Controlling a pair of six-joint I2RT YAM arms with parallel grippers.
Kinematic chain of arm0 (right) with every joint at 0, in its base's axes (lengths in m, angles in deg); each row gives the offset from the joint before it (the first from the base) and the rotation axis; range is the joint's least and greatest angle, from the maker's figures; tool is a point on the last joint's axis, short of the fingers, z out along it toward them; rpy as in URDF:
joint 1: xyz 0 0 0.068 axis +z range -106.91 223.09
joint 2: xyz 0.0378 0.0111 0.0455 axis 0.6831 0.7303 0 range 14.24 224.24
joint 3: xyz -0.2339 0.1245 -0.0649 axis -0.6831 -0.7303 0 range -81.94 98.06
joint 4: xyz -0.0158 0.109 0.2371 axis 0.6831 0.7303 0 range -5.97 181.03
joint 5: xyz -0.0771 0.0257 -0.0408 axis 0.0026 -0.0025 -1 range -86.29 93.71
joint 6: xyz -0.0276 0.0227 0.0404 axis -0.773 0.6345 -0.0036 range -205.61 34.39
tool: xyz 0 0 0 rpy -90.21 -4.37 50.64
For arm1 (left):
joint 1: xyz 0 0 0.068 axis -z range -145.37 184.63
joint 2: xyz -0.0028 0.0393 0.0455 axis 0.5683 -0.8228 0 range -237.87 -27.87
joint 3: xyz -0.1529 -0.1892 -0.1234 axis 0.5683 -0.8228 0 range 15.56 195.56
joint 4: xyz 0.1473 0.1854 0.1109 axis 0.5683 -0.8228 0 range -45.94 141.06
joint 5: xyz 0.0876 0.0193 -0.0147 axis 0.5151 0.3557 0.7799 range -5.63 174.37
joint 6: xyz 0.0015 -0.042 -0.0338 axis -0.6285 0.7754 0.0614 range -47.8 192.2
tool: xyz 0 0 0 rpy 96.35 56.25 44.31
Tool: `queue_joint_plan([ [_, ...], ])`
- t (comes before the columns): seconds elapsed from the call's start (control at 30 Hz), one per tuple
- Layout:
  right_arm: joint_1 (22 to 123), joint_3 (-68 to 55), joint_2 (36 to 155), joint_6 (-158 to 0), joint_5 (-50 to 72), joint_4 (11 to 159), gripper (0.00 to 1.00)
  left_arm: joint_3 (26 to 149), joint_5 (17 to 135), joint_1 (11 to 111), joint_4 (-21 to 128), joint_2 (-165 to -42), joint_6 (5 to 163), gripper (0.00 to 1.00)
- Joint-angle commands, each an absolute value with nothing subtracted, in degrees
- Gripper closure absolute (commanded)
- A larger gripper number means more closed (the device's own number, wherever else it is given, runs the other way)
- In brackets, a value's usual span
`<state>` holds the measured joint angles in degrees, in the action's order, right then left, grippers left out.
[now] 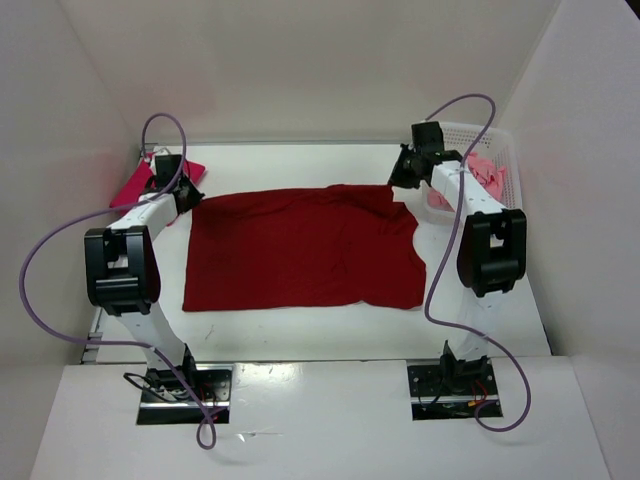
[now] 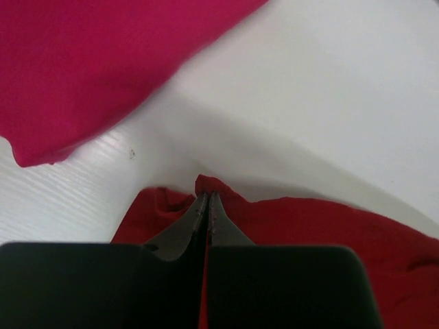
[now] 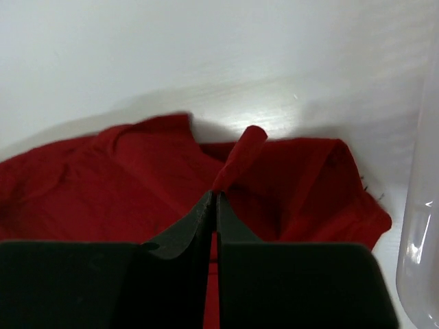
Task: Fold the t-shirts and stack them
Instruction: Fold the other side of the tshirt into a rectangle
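The darker red t-shirt (image 1: 300, 250) lies spread flat across the middle of the table. My left gripper (image 1: 186, 196) is shut on its far left corner, a pinch of red cloth (image 2: 212, 186) between the fingertips. My right gripper (image 1: 398, 180) is shut on its far right edge, a raised fold of red cloth (image 3: 240, 154) between the tips. The crimson-magenta t-shirt (image 1: 135, 183) lies folded at the far left; it fills the upper left of the left wrist view (image 2: 89, 62). The light pink t-shirt (image 1: 487, 172) lies in the basket.
A white perforated basket (image 1: 505, 150) stands at the far right corner; its wall shows in the right wrist view (image 3: 422, 240). White walls enclose the table on three sides. Purple cables loop from both arms.
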<state>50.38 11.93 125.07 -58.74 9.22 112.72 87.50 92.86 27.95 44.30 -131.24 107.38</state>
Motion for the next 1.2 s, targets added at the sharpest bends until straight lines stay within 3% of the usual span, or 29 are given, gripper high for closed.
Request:
queue_joint_plan([
  [0.0,50.99,7.29,121.3,-60.12,10.3,107.86,0.91,84.4,93.16,27.6,45.44,-127.37,108.41,1.0],
  [0.77,51.52,-19.96,96.68,-50.46,7.13,112.25,0.89,67.95,89.47,26.28,42.62,-105.92,110.09,1.0],
  [1.17,49.94,-14.96,111.35,-48.87,6.25,103.03,0.58,67.33,87.0,26.28,43.68,-106.27,110.61,1.0],
])
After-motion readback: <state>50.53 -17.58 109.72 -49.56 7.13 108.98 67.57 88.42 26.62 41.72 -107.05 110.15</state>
